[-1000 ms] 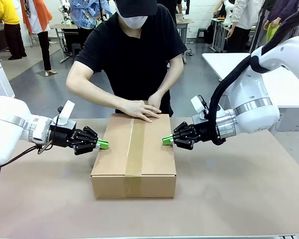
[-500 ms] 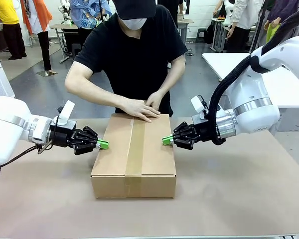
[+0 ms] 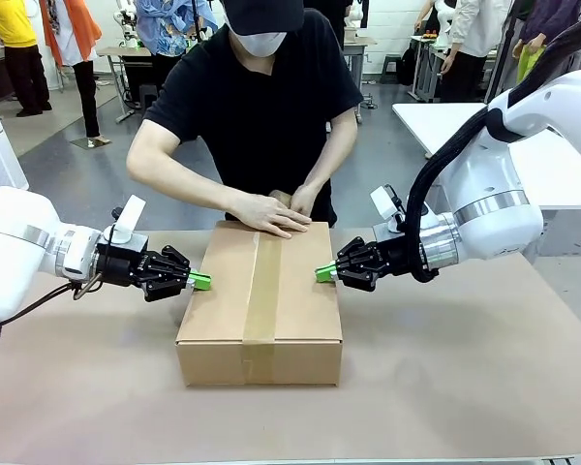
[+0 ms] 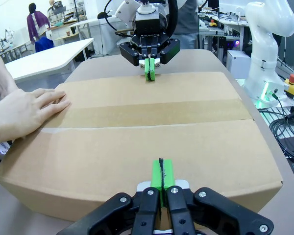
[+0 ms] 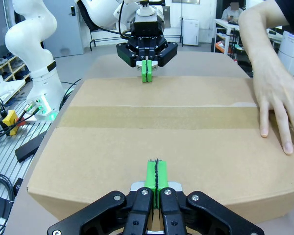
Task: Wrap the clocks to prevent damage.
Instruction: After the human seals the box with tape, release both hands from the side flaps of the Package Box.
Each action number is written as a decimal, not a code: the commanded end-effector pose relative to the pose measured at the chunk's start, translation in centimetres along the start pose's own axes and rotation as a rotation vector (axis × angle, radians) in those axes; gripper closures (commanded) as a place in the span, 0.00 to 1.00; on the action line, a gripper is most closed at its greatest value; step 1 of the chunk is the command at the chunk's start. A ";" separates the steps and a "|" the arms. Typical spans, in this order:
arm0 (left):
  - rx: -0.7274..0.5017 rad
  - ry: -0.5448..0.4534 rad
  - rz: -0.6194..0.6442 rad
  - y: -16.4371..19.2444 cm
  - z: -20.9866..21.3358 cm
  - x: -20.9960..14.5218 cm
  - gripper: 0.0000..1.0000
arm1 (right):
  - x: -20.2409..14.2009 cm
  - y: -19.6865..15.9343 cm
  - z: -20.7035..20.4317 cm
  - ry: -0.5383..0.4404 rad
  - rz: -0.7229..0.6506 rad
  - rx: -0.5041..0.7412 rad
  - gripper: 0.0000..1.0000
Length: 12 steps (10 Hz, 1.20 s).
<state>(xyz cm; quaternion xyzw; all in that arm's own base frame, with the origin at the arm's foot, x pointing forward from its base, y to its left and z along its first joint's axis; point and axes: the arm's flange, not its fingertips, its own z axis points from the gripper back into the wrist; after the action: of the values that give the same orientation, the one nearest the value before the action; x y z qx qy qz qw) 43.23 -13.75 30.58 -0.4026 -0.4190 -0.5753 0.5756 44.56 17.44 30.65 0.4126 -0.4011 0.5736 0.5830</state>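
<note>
Table: brown, paper-like covering runs across the whole work surface, flat and plain; a pale edge strip shows along the near side in the front view.
Room: open workshop with a grey floor, a white table behind on the robot's right, and people standing farther back at other benches.
Box: closed cardboard box, plain brown, lying flat in the middle of the table between the two arms, long side running away from the camera.
Tape: strip of brown tape runs down the centre seam of the lid and folds over the near face.
Person: stands at the far side in a black T-shirt, bent over the box; one hand lies flat on the far end of the lid on the tape, the other hand sits just behind it at the far edge.
Left gripper: left gripper has its green pads pressed together, holding nothing; the tips rest on top of the lid, just inside its left edge.
Right gripper: right gripper also has its pads pressed together and empty, with the tips on top of the lid, just inside its right edge, opposite the left one.
Wrist views: each shows its own joined pads at the box rim and the other gripper facing it across the lid.
</note>
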 end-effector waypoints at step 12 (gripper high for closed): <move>0.002 0.007 0.000 0.0 -0.1 -0.1 1.00 | -0.2 0.1 -0.2 0.006 -0.003 0.000 0.99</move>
<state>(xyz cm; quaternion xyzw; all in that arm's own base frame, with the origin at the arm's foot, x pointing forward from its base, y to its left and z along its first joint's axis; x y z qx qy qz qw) 43.23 -13.75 30.58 -0.4027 -0.4190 -0.5754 0.5756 44.56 17.44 30.66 0.4126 -0.4011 0.5736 0.5830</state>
